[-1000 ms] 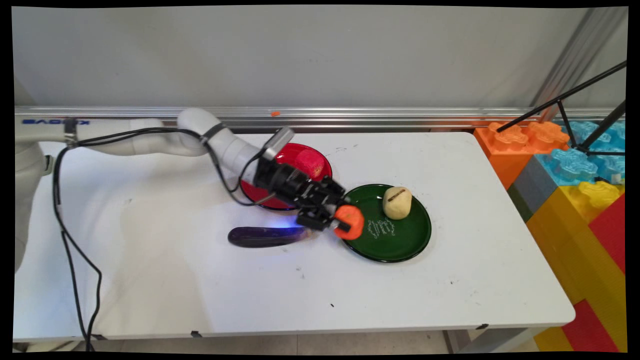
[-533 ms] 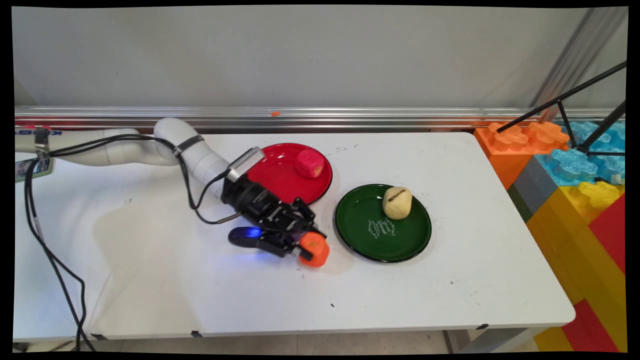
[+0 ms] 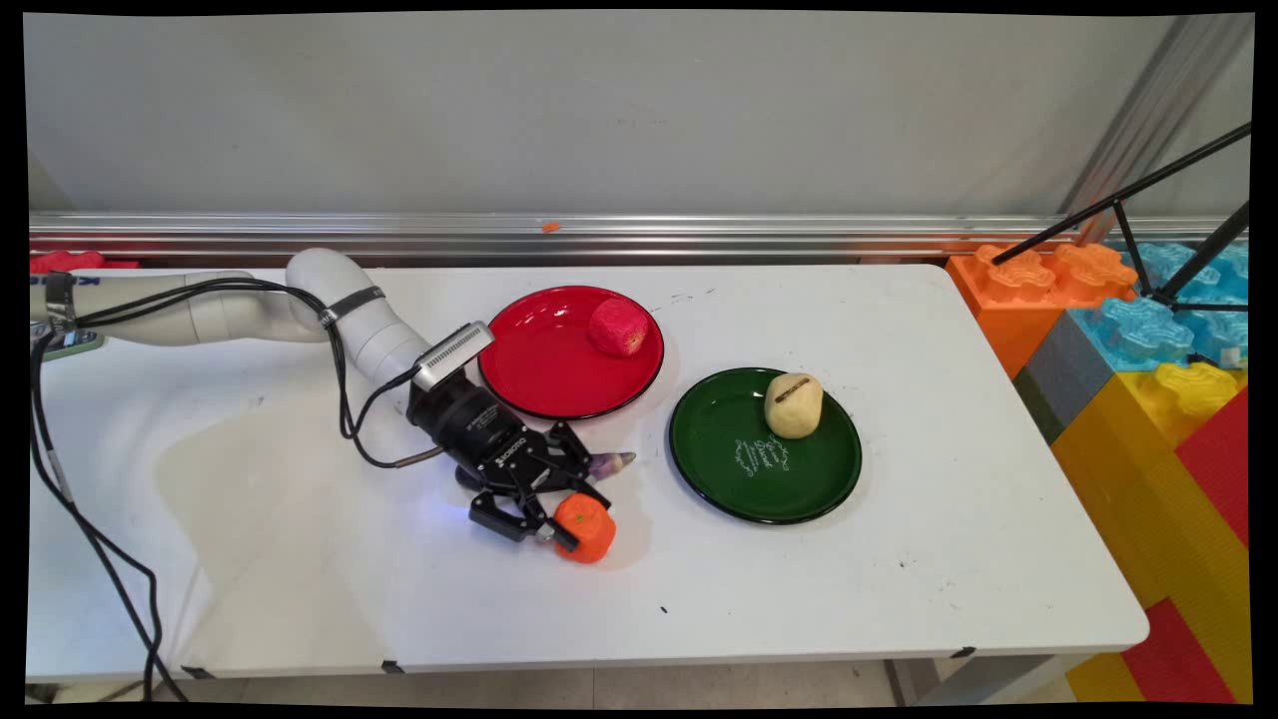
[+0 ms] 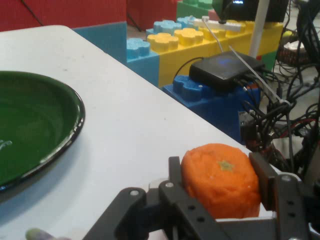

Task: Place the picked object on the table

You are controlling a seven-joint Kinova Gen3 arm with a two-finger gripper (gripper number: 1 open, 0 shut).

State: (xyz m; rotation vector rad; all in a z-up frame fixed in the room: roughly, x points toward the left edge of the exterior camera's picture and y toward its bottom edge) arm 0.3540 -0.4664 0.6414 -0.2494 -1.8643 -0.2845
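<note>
My black gripper (image 3: 577, 516) is low over the white table (image 3: 899, 559), in front of the red plate (image 3: 544, 359) and left of the green plate (image 3: 799, 489). Its fingers are shut on an orange toy fruit (image 3: 587, 529), which sits at table level. In the hand view the orange fruit (image 4: 222, 180) fills the gap of the gripper (image 4: 218, 172), with a finger (image 4: 174, 170) pressed to each side. A purple eggplant (image 3: 609, 462) lies behind the hand, only its tip showing. The green plate's rim (image 4: 75, 125) is at the left of the hand view.
A red fruit piece (image 3: 617, 327) lies on the red plate. A cream potato (image 3: 794, 404) rests on the green plate. Big coloured toy bricks (image 3: 1148, 379) and a black tripod (image 3: 1158, 240) stand at the table's right end. Black cables (image 3: 90, 539) hang at the left.
The gripper has carried the orange fruit from the green plate's left rim leftward and toward the table's near side, down to the table in front of the eggplant.
</note>
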